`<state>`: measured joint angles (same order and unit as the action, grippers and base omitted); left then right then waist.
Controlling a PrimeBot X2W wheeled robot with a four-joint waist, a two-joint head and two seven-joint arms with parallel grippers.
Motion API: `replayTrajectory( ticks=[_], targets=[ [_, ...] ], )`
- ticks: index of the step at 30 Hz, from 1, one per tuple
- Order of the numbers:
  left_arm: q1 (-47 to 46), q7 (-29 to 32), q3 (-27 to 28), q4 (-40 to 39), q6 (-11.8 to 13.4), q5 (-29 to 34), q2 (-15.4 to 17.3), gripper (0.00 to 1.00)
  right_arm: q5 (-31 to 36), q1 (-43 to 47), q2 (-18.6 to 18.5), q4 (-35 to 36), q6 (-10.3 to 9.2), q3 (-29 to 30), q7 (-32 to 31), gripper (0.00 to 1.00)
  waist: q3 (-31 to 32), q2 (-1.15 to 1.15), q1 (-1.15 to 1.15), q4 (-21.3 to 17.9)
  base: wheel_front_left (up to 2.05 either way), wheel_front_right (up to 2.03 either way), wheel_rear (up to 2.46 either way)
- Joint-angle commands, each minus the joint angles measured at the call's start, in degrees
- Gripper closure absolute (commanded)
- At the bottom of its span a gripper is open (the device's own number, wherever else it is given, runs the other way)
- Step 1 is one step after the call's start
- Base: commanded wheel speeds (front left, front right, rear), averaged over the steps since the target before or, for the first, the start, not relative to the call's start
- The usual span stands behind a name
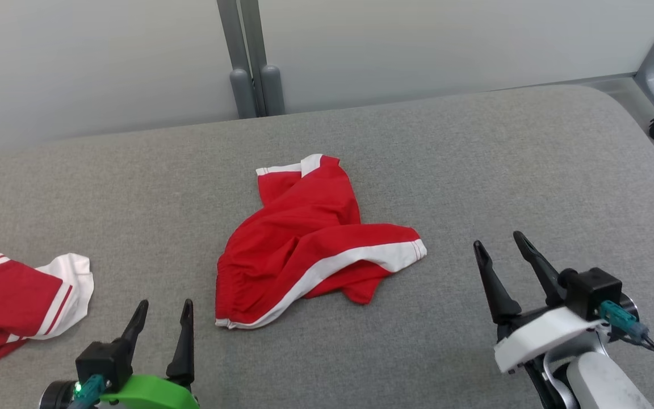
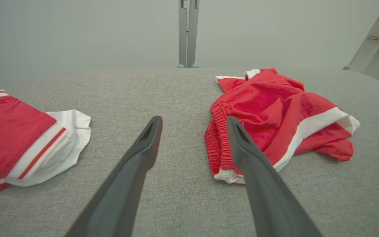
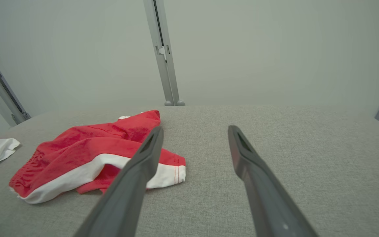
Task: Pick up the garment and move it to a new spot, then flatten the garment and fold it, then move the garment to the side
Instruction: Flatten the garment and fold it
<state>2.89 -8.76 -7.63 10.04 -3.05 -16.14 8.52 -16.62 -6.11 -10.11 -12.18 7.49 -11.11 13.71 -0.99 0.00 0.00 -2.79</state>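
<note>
In the head view the crumpled red shorts lie mid-counter, apart from the empty, spread left hand and right hand; the left wrist view adds their gathered waistband and a red-white garment; the right wrist view shows their stitched hem.

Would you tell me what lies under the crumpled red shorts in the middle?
The red shorts rest on the grey padded surface, which shows all around them. Whether anything lies beneath their bunched folds cannot be seen; the cloth covers it.
</note>
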Motion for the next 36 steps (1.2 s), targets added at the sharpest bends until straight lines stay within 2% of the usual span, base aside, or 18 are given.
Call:
replayTrajectory(
  ticks=[1,9,15,22,31,32,33,34,35,36],
  targets=[
    [-2.0,0.9,-0.4,-0.2,-0.5,-0.1,0.6,0.0,-1.1,-2.3,-0.3,-0.8,0.0,-0.6,-0.9,0.0,-1.9,0.0,0.0,0.8,0.0,0.0,0.0],
    [-7.5,12.6,-5.2,1.8,-3.1,-2.7,1.9,0.0,-8.2,-11.8,-2.2,-9.0,0.0,-5.4,-13.5,0.0,-7.4,0.0,0.0,3.4,0.0,0.0,0.0],
    [-10.6,17.6,-8.8,3.5,-4.0,-4.6,2.8,0.0,-13.2,-16.2,-3.5,-13.1,0.0,-8.9,-19.4,0.0,-9.9,0.0,0.0,4.4,0.0,0.0,0.0],
    [-13.0,20.0,-12.2,4.7,-4.4,-6.8,4.4,0.0,-16.0,-19.8,-4.3,-17.3,0.0,-12.1,-21.5,0.0,-12.2,0.0,0.0,5.0,0.0,0.0,0.0],
    [-16.1,18.4,-17.0,5.5,-4.5,-9.3,6.3,0.01,-18.6,-22.6,-4.2,-20.7,0.0,-15.9,-19.6,0.0,-13.6,0.0,0.0,4.9,0.0,0.0,0.0],
    [-16.4,18.2,-17.4,5.6,-4.5,-9.5,6.5,0.24,-18.8,-22.8,-4.3,-20.9,0.0,-16.4,-19.1,0.17,-13.6,0.0,0.0,4.9,0.0,0.0,0.0],
    [-16.6,18.1,-17.9,5.6,-4.5,-9.9,6.7,0.67,-19.3,-22.9,-4.3,-21.2,0.0,-16.8,-18.7,0.56,-13.6,0.0,0.0,4.9,0.0,0.0,0.0],
    [-16.7,17.8,-18.3,5.7,-4.5,-10.1,6.9,0.85,-19.4,-23.1,-4.4,-21.2,0.0,-17.3,-18.1,0.65,-13.5,0.0,0.0,4.9,0.0,0.0,0.0],
    [-16.8,17.6,-18.8,5.8,-4.5,-10.3,7.3,1.0,-19.8,-23.3,-4.5,-21.4,0.0,-17.7,-17.4,1.0,-13.5,0.0,0.0,4.9,0.0,0.0,0.0],
    [-17.0,17.4,-19.2,5.9,-4.5,-10.4,7.5,1.0,-20.0,-23.4,-4.6,-21.4,0.0,-18.2,-16.7,1.0,-13.4,0.0,0.0,4.9,0.0,0.0,0.0]
  ],
)
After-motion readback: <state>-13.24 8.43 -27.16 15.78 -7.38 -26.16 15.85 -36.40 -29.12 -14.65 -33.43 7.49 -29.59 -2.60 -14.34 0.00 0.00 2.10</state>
